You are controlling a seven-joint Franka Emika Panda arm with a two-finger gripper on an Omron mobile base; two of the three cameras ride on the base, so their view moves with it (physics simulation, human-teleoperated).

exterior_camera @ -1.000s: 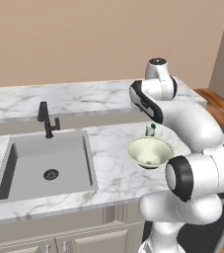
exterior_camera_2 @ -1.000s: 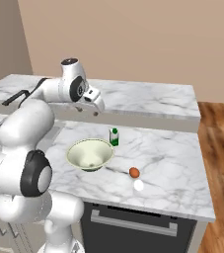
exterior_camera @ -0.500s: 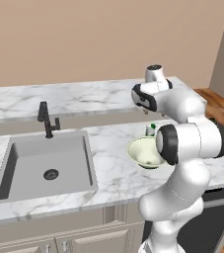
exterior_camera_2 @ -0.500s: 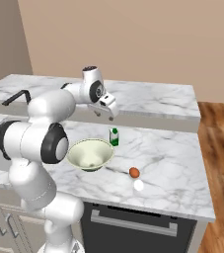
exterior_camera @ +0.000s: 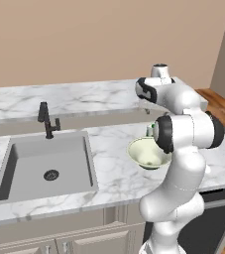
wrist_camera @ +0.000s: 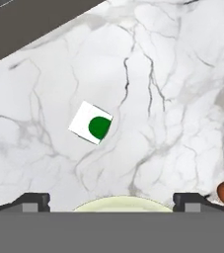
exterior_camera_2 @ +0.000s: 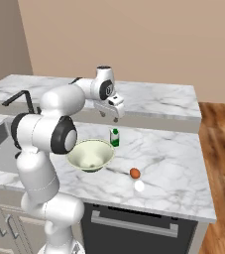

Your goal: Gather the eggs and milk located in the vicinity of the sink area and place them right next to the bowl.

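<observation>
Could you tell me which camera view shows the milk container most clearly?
The hand view: the milk shows whole from above, green cap plain. The right base view shows it small beside the bowl; the left base view shows a sliver behind the arm.

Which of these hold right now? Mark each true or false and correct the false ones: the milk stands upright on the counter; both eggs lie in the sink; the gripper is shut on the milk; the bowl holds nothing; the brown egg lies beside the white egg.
1. The milk stands upright on the counter. True.
2. Both eggs lie in the sink. False: the brown egg and the white egg lie on the counter, to the right of the bowl in the right base view.
3. The gripper is shut on the milk. False: it hangs above the milk, open and holding nothing.
4. The bowl holds nothing. True.
5. The brown egg lies beside the white egg. True.
</observation>
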